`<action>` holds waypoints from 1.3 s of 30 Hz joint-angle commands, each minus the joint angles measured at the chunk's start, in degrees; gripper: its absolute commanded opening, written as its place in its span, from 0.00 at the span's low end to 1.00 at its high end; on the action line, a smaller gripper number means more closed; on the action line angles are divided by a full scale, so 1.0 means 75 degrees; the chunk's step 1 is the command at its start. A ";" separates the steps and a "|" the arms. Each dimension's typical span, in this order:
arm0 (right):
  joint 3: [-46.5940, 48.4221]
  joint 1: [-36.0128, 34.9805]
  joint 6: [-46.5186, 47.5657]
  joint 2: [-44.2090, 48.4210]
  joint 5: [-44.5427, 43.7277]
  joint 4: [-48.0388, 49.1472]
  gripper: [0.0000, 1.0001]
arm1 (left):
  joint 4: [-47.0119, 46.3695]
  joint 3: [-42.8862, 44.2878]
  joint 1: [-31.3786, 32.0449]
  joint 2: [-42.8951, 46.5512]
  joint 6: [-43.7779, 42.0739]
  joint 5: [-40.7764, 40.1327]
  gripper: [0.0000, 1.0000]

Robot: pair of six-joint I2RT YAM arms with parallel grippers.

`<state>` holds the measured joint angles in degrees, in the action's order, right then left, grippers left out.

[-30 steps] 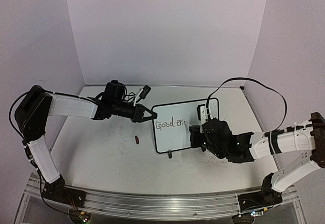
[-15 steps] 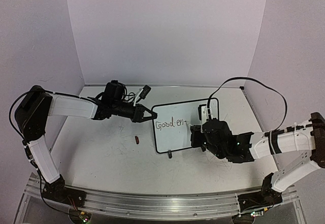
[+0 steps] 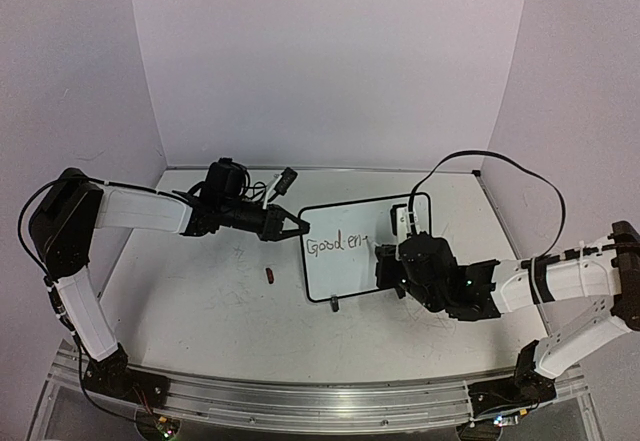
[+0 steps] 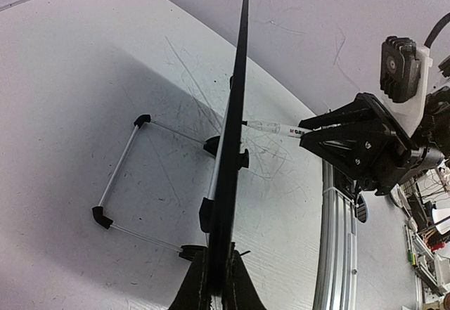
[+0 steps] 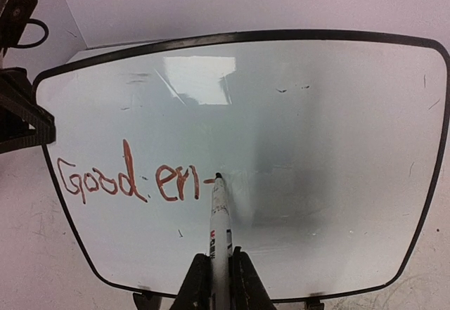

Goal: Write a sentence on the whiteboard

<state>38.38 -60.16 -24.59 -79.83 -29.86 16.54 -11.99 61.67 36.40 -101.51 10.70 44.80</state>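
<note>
Pale lilac walls (image 3: pixel 330 61) close in a white, scuffed bench (image 3: pixel 200 311) covered in faint grey scribbles, with a metal rail (image 3: pixel 300 401) along its near edge. The whiteboard (image 3: pixel 345 273) stands a little right of the middle of the bench, propped nearly upright on a wire stand (image 4: pixel 119 176) with small black feet.

The left tool (image 3: pixel 300 227) reaches in from the left and is clamped shut on the whiteboard's left edge. In the left wrist view its two fingers pinch the thin black rim from both sides, and the board runs away from them edge-on.

The right tool (image 3: pixel 385 261) sits in front of the board's lower right part. It is closed around a white marker (image 5: pixel 219 218), which sticks out from between the fingers toward the board face. The marker's dark tip touches the white surface at about mid-height, left of centre.

The sentence (image 5: pixel 126 183) is unfinished: red-brown handwriting reads "Good en", followed by a short stroke that ends right at the marker tip. The writing fills the left part of the board, starting just inside the edge held by the left tool. The rest of the face to the right is blank, apart from a few tiny marks and a glare patch near the top.

A small red object (image 3: pixel 270 276) lies on the bench just left of the board's lower corner, apart from both tools.
</note>
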 commanded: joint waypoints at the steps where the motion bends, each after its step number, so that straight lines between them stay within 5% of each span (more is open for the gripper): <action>1: 0.0355 0.0034 0.0198 -0.0111 -0.0231 0.0279 0.00 | 0.0457 -0.0055 0.0067 0.0164 -0.0208 -0.0420 0.00; 39: -0.0218 0.0023 -0.0506 0.0186 -0.0049 -0.0337 0.00 | 0.0450 -0.0043 0.0069 0.0141 -0.0201 -0.0406 0.00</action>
<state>37.09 -60.27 -27.98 -80.05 -27.16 16.53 -11.94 61.67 36.40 -101.49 10.74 44.62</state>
